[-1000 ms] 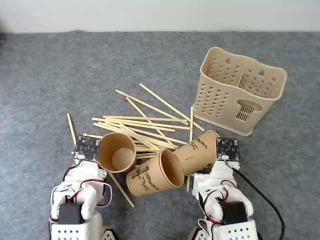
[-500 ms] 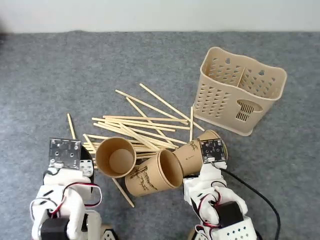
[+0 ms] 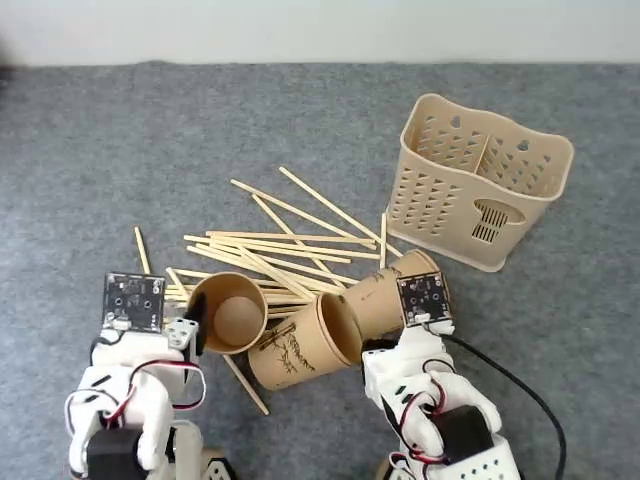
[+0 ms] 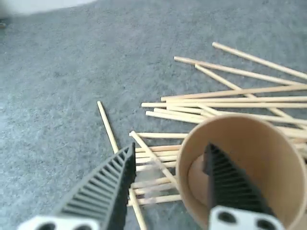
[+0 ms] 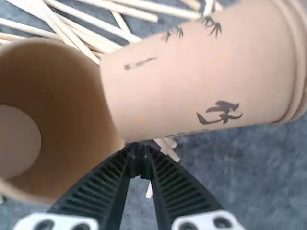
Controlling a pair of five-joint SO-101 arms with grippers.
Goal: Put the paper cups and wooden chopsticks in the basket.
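Our left gripper (image 4: pixel 170 151) gapes astride a cup (image 4: pixel 268 143) rim, lower left of the high view; our right gripper (image 5: pixel 140 154), pinched closed, touches lying cups (image 5: pixel 201 81) at lower centre.

Paper cups (image 3: pixel 290 355): matt brown paper, smooth, dark printed motifs. Chopsticks (image 3: pixel 300 238): bare pale wood, matt. Basket (image 3: pixel 430 200): beige plastic, perforated, faint sheen. Table cover (image 3: pixel 120 150): grey cloth, rough felt-like nap.

Your high cam looked down at a slant on the chopstick pile (image 3: pixel 290 238). Left wrist cam faced the pile low and close; right wrist cam sat nearly against the cups (image 5: pixel 192 86) beside it. All three shared the pile.
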